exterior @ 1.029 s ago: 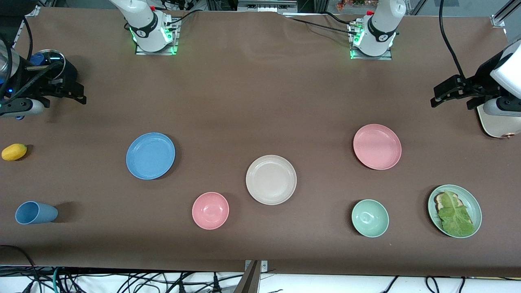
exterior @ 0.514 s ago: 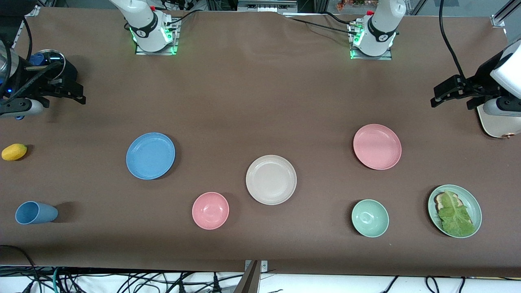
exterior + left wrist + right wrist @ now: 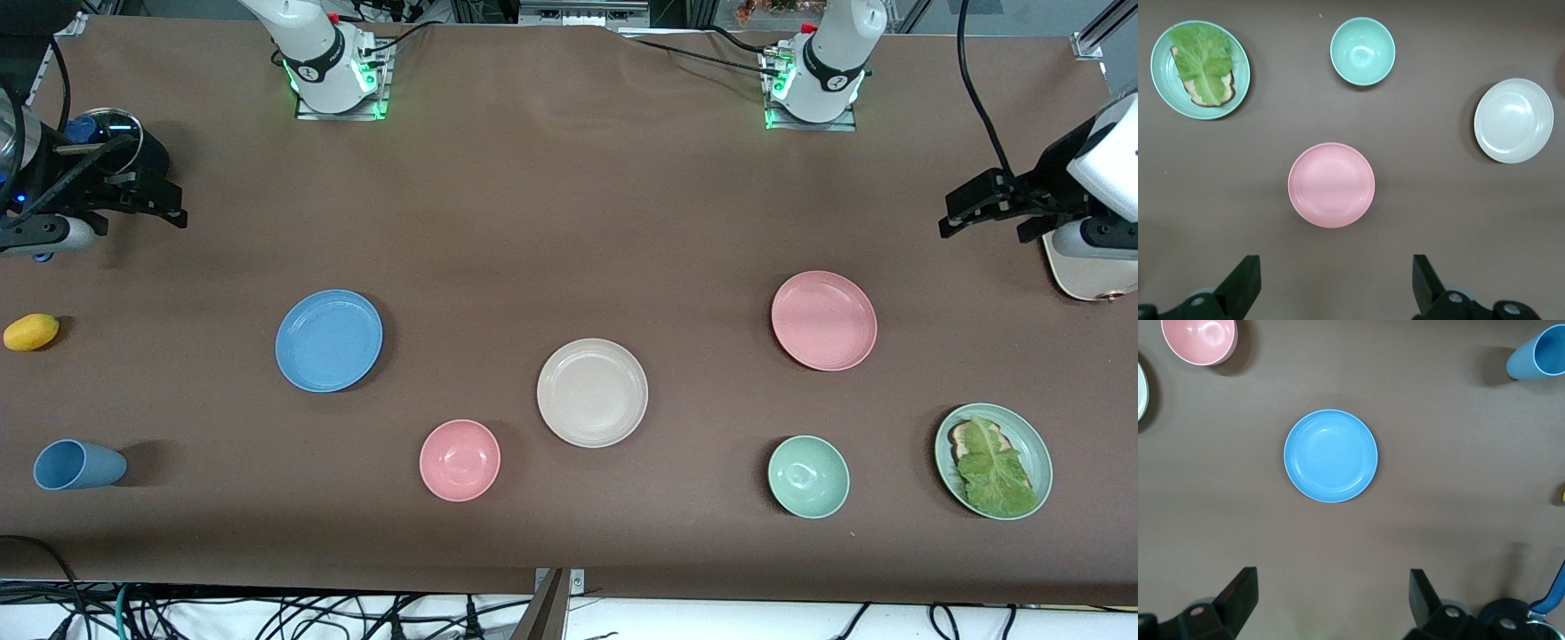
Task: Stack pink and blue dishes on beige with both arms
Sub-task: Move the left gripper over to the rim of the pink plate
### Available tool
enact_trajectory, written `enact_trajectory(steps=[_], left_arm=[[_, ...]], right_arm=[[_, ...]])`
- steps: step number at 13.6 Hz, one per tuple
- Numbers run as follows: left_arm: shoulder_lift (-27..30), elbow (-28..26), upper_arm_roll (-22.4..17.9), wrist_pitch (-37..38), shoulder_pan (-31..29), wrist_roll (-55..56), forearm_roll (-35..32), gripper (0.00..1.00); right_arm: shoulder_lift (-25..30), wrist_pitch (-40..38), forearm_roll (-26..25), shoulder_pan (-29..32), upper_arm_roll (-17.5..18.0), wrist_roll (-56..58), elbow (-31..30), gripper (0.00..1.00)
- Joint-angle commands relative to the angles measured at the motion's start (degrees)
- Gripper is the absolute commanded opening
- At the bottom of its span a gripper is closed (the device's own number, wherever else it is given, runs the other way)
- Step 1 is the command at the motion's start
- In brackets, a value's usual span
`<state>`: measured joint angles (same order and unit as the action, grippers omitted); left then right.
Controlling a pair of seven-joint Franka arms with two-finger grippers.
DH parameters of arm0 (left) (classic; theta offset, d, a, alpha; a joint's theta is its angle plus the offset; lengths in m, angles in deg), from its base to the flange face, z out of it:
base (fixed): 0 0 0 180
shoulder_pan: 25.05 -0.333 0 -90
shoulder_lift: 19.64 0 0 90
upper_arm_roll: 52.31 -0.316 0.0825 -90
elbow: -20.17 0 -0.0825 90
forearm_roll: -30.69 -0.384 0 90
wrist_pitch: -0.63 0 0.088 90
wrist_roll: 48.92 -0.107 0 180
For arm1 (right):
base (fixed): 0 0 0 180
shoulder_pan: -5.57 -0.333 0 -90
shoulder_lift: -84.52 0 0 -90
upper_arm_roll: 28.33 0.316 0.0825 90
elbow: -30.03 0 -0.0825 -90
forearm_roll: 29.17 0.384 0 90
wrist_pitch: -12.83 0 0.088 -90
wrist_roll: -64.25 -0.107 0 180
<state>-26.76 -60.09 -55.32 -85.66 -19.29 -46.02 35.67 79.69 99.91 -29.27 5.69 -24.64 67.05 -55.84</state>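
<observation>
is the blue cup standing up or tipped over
Tipped over: the blue cup lies on its side on the table, its open mouth facing sideways.

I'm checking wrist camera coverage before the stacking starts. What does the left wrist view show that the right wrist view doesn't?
Only the left wrist view: the pink plate, the green bowl, the lettuce plate, and the open left gripper above bare table.

Only the right wrist view: the blue plate, the pink bowl, the blue cup lying on its side, and the open right gripper.

Both: the brown table and the beige plate, whole in the left wrist view, only a sliver at the edge of the right.
</observation>
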Motion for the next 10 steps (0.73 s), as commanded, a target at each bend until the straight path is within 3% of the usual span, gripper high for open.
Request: enact_trajectory(steps=[1, 10], left_arm=[[-3.9, 1.2, 0.0, -3.4, -0.5, -1.3, -1.0, 1.0], [-14.3, 1.1, 0.0, -8.7, -0.1, -0.7, -0.1, 1.0]], right_arm=[[-0.1, -0.5, -0.2, 0.4, 0.3, -0.3, 0.9, 1.0], [-0.3, -0.4, -0.4, 0.4, 0.3, -0.3, 0.9, 1.0]])
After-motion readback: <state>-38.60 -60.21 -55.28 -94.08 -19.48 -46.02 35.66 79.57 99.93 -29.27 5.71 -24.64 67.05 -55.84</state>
